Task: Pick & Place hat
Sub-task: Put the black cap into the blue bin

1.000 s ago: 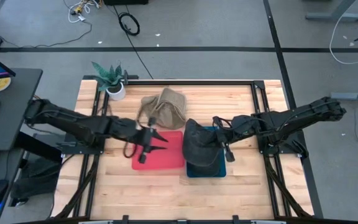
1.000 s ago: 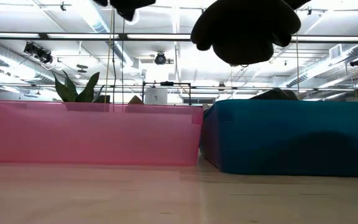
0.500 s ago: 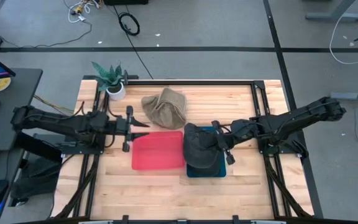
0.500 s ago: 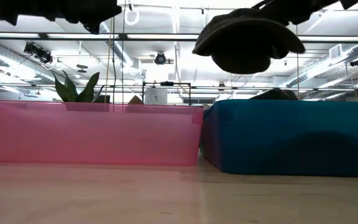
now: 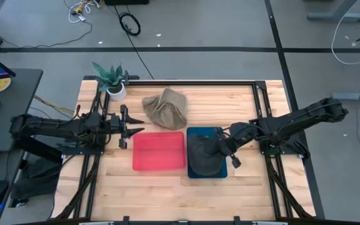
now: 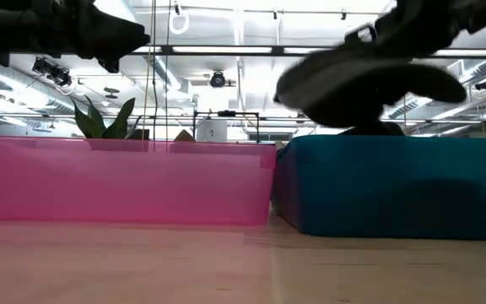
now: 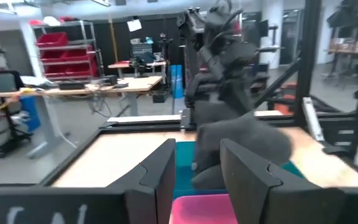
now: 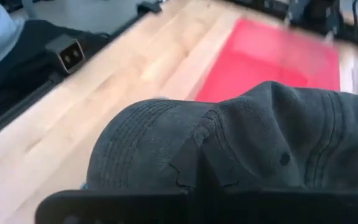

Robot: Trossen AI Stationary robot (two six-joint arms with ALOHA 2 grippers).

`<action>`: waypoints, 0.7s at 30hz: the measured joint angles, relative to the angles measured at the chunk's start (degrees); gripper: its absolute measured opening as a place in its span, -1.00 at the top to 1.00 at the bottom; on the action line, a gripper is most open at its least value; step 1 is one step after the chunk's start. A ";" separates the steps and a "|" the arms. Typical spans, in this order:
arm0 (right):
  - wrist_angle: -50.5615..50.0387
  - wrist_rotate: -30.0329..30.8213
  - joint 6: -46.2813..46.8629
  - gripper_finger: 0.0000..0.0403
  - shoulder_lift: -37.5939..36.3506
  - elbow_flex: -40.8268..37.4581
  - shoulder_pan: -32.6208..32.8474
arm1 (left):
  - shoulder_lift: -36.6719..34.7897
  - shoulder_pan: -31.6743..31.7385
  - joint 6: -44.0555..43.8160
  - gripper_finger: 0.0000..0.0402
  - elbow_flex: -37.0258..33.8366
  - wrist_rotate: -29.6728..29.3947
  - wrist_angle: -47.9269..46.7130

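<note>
Right end effector, clamped tight on dark hat, low over blue bin at frame centre, ready to drop. Left end effector half open, empty, parked centre left.

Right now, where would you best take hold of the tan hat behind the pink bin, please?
I'd pinch the tan hat at the raised fold on its crown, coming straight down. It lies slumped on the table, so its edges likely offer little, while the crumpled top stands proud. The left arm's open jaws are nearest.
</note>
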 joint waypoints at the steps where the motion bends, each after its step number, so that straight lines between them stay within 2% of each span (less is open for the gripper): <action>1: 0.13 0.03 0.12 0.99 0.00 -0.87 -0.51 | 0.05 0.00 -0.57 0.35 0.00 0.78 -0.03; 4: 1.76 -0.25 0.24 0.99 0.00 -4.02 -2.08 | 0.08 -0.02 -1.10 0.35 0.00 4.00 0.03; 7: 6.24 -3.78 0.26 0.99 0.00 -7.61 -4.05 | 0.10 -0.02 -0.40 0.35 0.00 5.49 -0.01; 10: 11.08 -7.14 0.27 0.99 0.00 -11.01 -5.44 | 0.10 -0.02 -0.40 0.35 0.00 5.51 -0.04; 16: 12.50 -7.94 0.35 0.99 0.87 -14.03 -7.15 | 0.12 -0.04 -0.67 0.35 0.00 5.51 -0.03; 21: 17.39 -12.11 0.39 0.99 5.95 -14.16 -8.81 | 0.12 -0.02 -0.66 0.35 0.00 5.51 -0.03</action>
